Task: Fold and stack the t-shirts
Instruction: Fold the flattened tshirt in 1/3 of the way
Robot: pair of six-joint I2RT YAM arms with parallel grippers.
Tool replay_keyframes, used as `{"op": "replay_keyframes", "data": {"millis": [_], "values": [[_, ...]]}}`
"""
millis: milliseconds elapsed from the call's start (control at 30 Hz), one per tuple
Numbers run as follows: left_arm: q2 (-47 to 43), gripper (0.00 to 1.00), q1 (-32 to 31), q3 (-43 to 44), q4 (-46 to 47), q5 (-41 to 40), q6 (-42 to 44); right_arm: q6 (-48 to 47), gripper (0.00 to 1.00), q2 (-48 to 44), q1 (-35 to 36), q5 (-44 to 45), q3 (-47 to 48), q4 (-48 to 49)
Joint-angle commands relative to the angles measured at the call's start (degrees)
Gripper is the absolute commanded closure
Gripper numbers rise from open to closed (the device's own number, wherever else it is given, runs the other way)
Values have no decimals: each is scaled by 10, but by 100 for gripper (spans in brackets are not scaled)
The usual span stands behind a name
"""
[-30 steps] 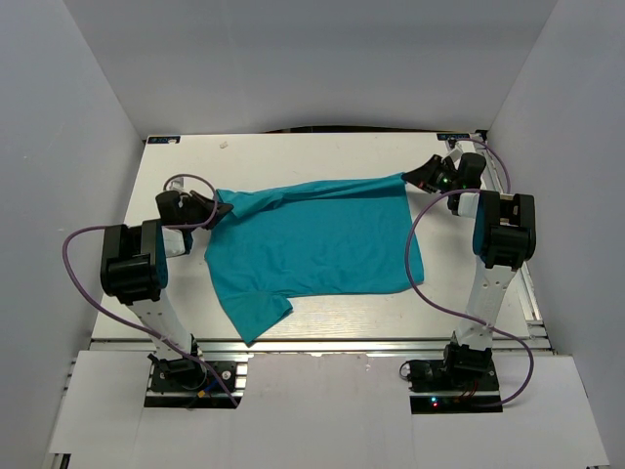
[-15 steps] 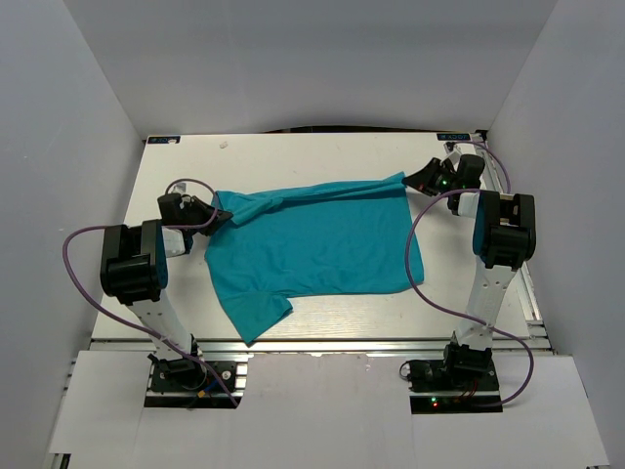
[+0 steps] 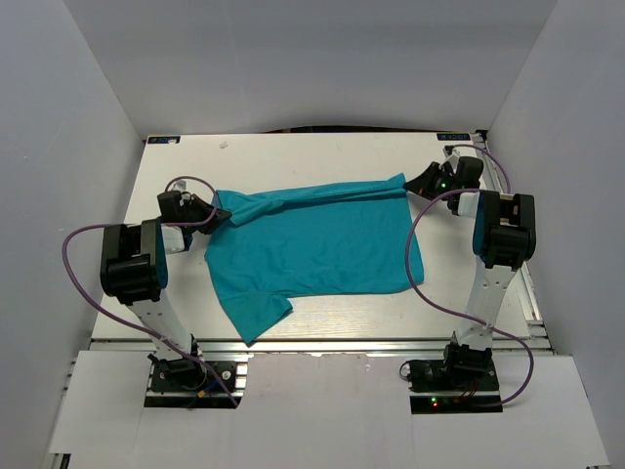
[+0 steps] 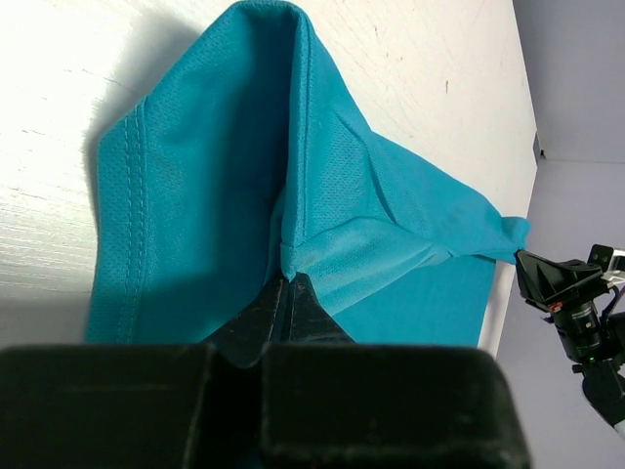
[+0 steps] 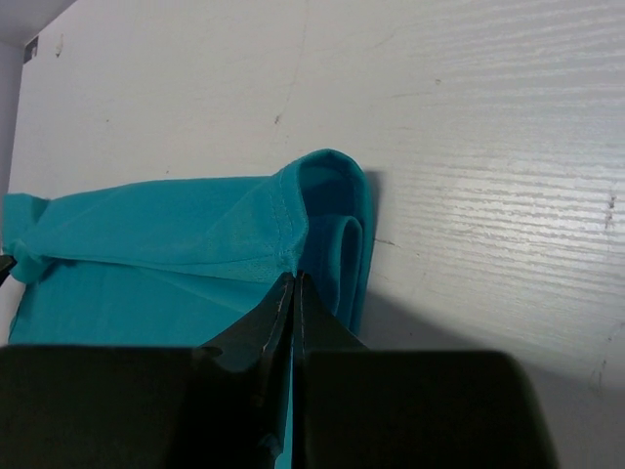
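Fingers of left gripper [image 4: 290, 288] and right gripper [image 5: 295, 283] clamp the t-shirt [image 3: 312, 244]; only wrist views show the pinched folds.

No text, label, brand, number or sign can be read in any view; the shirt [image 3: 312, 244] is plain, and the counter [image 3: 322, 156] bears only a few small, unreadable markings.

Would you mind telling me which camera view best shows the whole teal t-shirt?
The top external view: the whole t-shirt lies spread between the left gripper and right gripper. Each wrist view shows the bunched edge pinched there and the shirt stretching towards the other gripper.
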Motion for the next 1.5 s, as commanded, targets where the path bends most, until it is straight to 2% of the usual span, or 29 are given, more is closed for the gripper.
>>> {"op": "replay_keyframes", "data": {"millis": [0, 600, 900, 1467], "values": [[-18, 100, 3, 16, -9, -9, 15, -19, 97, 3, -4, 28, 26, -35], [-15, 100, 3, 26, -32, -19, 30, -43, 100, 1, -4, 90, 49, -122], [-9, 100, 3, 36, -52, -28, 36, -66, 100, -8, -5, 58, 40, -134], [-61, 100, 3, -16, -59, -29, 50, -59, 100, 6, -3, 127, 76, -174]]}}
